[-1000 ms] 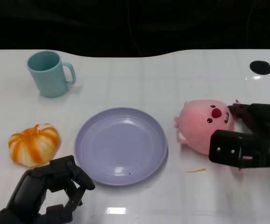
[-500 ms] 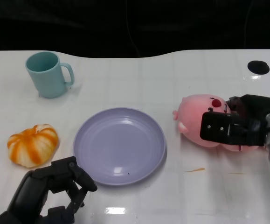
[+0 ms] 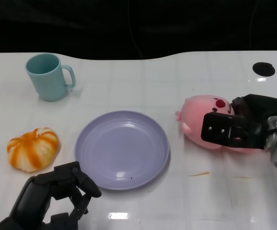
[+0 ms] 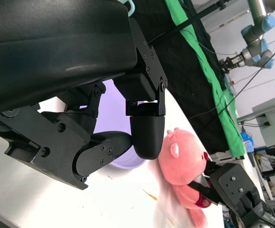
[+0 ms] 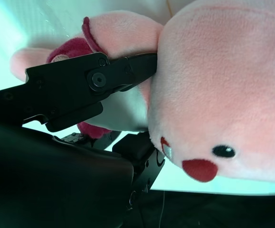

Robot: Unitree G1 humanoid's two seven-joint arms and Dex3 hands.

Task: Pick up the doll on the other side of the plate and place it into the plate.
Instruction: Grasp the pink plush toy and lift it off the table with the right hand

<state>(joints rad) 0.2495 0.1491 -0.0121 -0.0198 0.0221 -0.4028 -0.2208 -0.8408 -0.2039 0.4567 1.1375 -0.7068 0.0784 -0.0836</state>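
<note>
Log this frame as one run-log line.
phase: grasping | right hand: closed on pink plush doll, on table right of lavender plate | left hand: curled, idle | plate: empty

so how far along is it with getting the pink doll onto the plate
Early stage. Done: the right hand has reached the pink doll and its fingers are closing around it. In hand: securing that grip; the doll looks to be lying on the table. Left: lift it and set it in the purple plate, which holds nothing yet.
</note>
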